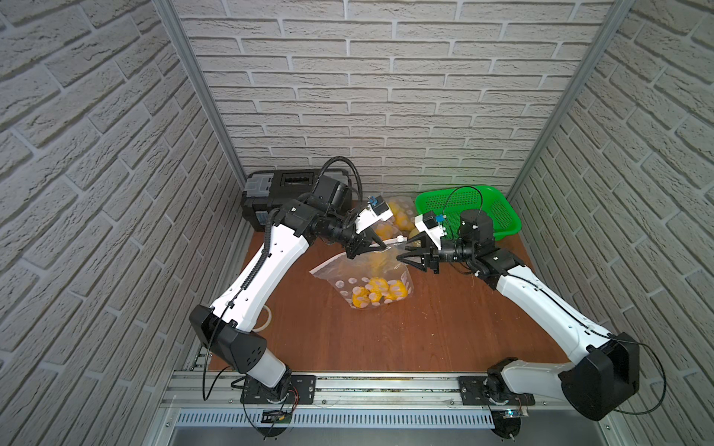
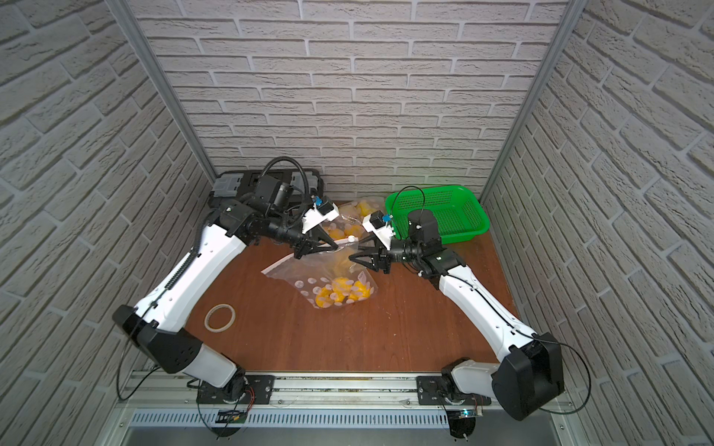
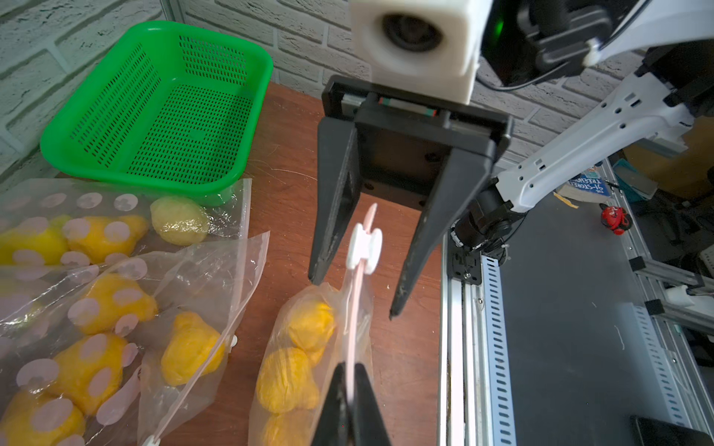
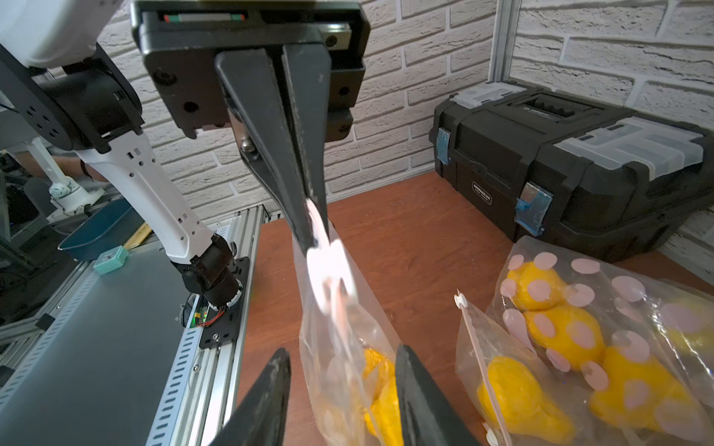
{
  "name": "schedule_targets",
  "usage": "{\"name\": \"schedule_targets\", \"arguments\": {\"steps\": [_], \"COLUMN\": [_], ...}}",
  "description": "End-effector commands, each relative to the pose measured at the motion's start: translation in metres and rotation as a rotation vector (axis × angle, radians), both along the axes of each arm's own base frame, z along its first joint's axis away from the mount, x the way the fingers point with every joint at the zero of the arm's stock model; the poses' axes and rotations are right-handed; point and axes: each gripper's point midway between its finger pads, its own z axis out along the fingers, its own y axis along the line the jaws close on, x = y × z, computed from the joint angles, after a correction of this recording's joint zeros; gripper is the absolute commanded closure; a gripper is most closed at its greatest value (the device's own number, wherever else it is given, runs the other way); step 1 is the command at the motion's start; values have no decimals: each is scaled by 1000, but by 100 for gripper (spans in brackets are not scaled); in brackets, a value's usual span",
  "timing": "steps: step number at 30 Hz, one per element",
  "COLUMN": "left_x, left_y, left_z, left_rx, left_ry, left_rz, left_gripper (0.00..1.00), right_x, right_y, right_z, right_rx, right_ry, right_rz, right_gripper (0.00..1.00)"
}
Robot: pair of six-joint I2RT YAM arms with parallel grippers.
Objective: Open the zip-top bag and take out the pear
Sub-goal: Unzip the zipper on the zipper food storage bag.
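Note:
A clear zip-top bag (image 1: 363,278) with white dots holds several yellow pears (image 1: 376,291) and hangs by its pink zip strip, its bottom resting on the brown table. My left gripper (image 3: 351,367) is shut on that strip, as both top views show (image 1: 382,245) (image 2: 336,245). My right gripper (image 4: 344,349) is open, with its fingers on either side of the bag's top and touching nothing. It faces the left gripper (image 1: 382,245). The white slider (image 3: 365,247) sits on the strip in the gap between the right fingers.
An empty green basket (image 1: 469,210) stands at the back right and a black toolbox (image 1: 270,193) at the back left. More bags of pears (image 1: 398,216) lie between them, close behind the grippers. A tape roll (image 2: 219,317) lies near the left arm.

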Motion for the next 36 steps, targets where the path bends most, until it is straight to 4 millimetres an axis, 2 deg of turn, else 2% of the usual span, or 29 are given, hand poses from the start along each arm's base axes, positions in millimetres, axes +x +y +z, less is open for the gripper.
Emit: {"name": "schedule_targets", "arguments": {"steps": [1,8,10,11,16,22,24,27,31,32,35,36], "left_x": [-3,-2,-3,-1,-1,0,0,0,0,2,6,6], "left_y": [-3,-3,-3,-2,-1,2,3,3,4,4,-1,-4], "left_z": [23,15,15,15,21,19,19,19,19,17,16,18], "left_rx": [-106,-99,-103,-105,-123,-127,-128,-133,-134,-130,-113,-110], "left_ry": [-42,-11,-12,-15,-30,-24,-22,-27,-24,-19,-33,-46], "left_rz": [-24,-13,-12,-7,0,16,19,21,25,34,53,49], "left_gripper": [100,100,100,100,100,100,100,100,100,100,70,65], "right_x": [2,6,7,6,2,-1,-1,2,0,-1,-2,-3], "right_y": [5,13,14,14,13,10,11,11,11,12,13,13], "right_z": [43,53,49,47,36,35,36,35,37,37,38,37], "right_rx": [149,221,207,197,161,158,160,159,162,164,162,161], "right_ry": [-111,-99,-93,-87,-79,-91,-88,-78,-86,-86,-75,-72], "right_rz": [30,72,76,78,83,73,80,64,77,82,97,103], "right_gripper": [56,73,85,88,87,86,88,80,97,97,97,97]}}
